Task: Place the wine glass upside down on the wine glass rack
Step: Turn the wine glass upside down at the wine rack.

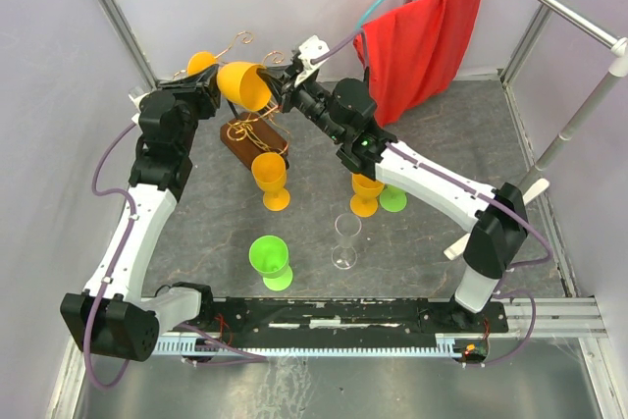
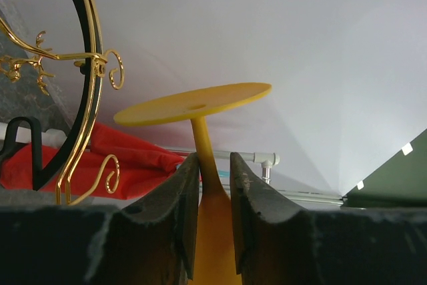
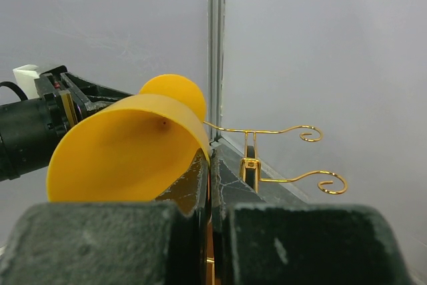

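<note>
Far left: left gripper (image 2: 213, 165), narrowed onto the wine glass (image 1: 245, 87) at the junction of stem and bowl, one dark pad on either side. Holds that orange glass up in the air, tipped on its side, round foot toward the back left, open mouth toward the right. Not yet on the wine glass rack (image 1: 240, 149).

Just below and right of the glass in the top view: the rack's dark wooden base, coppery wire lying over it, curled wire arms rising behind the bowl. From the left wrist: gold wire hoop and curls to the left of the foot, apart from it.

Next, at the mouth of the bowl: right gripper (image 3: 211, 171), fingers pressed together, no real gap. Sits against the bowl's rim; cannot tell whether pinching the thin wall or merely lying beside it.

In front of the rack, upright on the table (image 1: 442, 144): an orange goblet (image 1: 272, 179), nearer the arm bases a green goblet (image 1: 270, 260), then a clear glass (image 1: 345, 240), a second orange goblet (image 1: 366, 193), and a second green goblet (image 1: 392, 200) just beside it, partly hidden under the right arm.

Farthest right, at the back: red cloth (image 1: 427, 41), hanging.
</note>
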Robot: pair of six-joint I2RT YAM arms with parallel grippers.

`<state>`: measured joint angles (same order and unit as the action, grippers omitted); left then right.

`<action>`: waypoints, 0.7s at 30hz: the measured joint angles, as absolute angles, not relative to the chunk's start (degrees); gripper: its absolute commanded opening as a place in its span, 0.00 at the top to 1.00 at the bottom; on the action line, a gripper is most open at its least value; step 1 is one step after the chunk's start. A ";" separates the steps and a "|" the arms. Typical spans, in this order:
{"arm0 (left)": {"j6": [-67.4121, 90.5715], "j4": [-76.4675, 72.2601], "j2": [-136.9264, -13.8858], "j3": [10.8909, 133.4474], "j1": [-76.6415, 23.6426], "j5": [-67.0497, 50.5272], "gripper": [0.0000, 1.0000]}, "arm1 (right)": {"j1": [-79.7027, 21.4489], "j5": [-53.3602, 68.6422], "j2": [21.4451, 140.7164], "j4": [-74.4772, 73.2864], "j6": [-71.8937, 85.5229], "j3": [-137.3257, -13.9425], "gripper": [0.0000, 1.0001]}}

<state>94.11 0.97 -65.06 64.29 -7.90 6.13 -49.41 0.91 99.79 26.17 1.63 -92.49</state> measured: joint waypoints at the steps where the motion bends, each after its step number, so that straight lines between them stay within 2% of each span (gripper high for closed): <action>1: 94.26 0.84 -65.06 64.23 -7.90 6.15 0.76 | -49.41 0.89 99.79 26.35 1.65 -92.33 0.96; 7: 96.27 -1.10 -65.01 63.44 -7.88 6.48 0.94 | -49.39 0.82 99.79 27.07 1.63 -91.77 0.90; 8: 96.33 -1.32 -65.01 63.42 -7.86 6.52 0.96 | -49.39 0.80 99.77 27.16 1.61 -91.68 0.86; 12: 96.25 -2.17 -65.01 63.42 -7.86 6.33 0.97 | -49.39 0.30 99.50 27.14 1.41 -91.57 0.61; 15: 95.18 -3.66 -65.30 63.42 -7.90 5.67 0.97 | -49.41 0.10 99.11 27.05 0.82 -91.57 0.46; 18: 92.62 -6.07 -66.02 63.61 -7.73 5.39 0.97 | -49.41 -0.21 97.91 26.22 -0.38 -90.91 0.20; 21: 89.32 -7.05 -67.02 64.84 -6.66 4.67 0.97 | -49.41 -1.02 95.68 23.16 -2.66 -89.93 0.09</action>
